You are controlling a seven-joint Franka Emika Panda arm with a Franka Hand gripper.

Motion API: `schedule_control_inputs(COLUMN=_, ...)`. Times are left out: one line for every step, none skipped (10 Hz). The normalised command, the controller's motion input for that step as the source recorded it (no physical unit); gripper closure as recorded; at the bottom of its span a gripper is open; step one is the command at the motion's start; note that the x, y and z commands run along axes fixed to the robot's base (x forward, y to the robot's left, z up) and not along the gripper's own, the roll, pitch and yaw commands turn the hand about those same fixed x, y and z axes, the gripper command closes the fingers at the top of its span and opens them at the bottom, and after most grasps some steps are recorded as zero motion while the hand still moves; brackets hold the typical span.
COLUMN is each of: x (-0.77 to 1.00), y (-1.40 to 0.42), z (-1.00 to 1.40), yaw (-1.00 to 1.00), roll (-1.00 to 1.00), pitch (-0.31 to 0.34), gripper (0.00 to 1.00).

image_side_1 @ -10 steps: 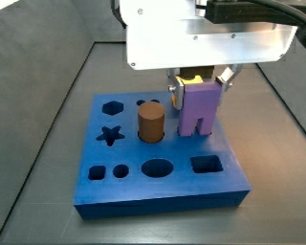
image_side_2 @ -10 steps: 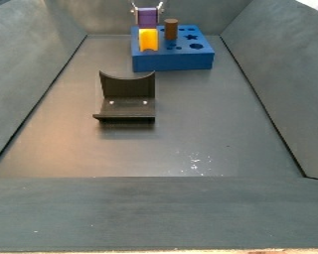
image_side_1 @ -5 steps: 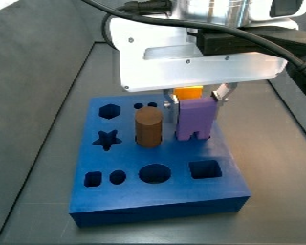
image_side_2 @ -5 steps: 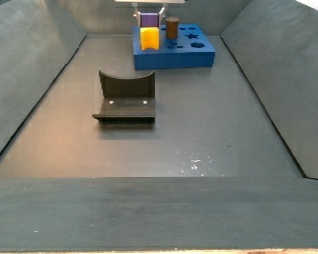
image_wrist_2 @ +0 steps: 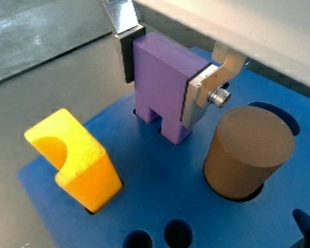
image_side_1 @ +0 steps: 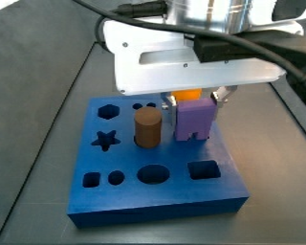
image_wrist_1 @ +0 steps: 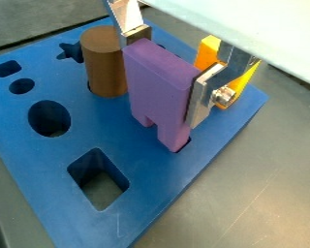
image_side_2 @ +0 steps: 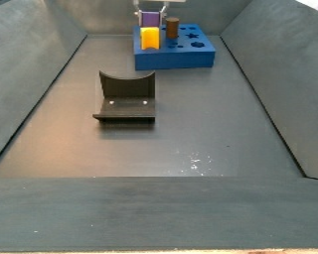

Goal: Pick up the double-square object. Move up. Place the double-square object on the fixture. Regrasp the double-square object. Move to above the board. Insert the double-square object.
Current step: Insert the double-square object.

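Observation:
The light-purple double-square object (image_wrist_1: 162, 97) (image_wrist_2: 165, 82) stands upright between my silver fingers. My gripper (image_wrist_1: 170, 70) (image_wrist_2: 165, 79) is shut on its upper half, over the blue board (image_wrist_1: 158, 199) (image_wrist_2: 142, 167). The object's two legs reach the board's top; how deep they sit I cannot tell. In both side views the gripper (image_side_1: 195, 103) (image_side_2: 148, 14) hangs over the board (image_side_1: 156, 199) (image_side_2: 175, 62) with the object (image_side_1: 194, 121) in it. The dark fixture (image_side_2: 124, 97) stands on the floor, well apart from the board.
A yellow block (image_wrist_2: 77, 160) (image_side_1: 187, 94) and a brown cylinder (image_wrist_1: 104, 60) (image_side_1: 146, 126) stand in the board, close on either side of the object. Open star (image_side_1: 107, 140), round (image_side_1: 156, 173) and square (image_side_1: 206, 171) holes lie nearer the front. Grey walls (image_side_2: 43, 79) enclose the floor.
The gripper has come down with the double-square object, whose lower end now meets the board between the cylinder and the yellow block.

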Motion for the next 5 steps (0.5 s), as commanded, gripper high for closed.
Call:
schedule_control_inputs(x=0.0, y=0.0, z=-0.03, yaw=0.0, roll=0.02, pitch=0.0, gripper=1.0)
schedule_control_inputs(x=0.03, y=0.11, z=-0.05, yaw=0.0, roll=-0.01, pitch=0.0, gripper=1.0)
schedule_control_inputs(x=0.05, y=0.29, z=-0.01, yaw=0.01, roll=-0.39, pitch=0.003, gripper=1.0)
schedule_control_inputs(x=0.05, y=0.29, z=-0.01, yaw=0.03, roll=-0.36, pitch=0.009, gripper=1.0)
schedule_control_inputs(x=0.0, y=0.07, z=0.0, yaw=0.0, roll=0.0, pitch=0.0, gripper=1.0)
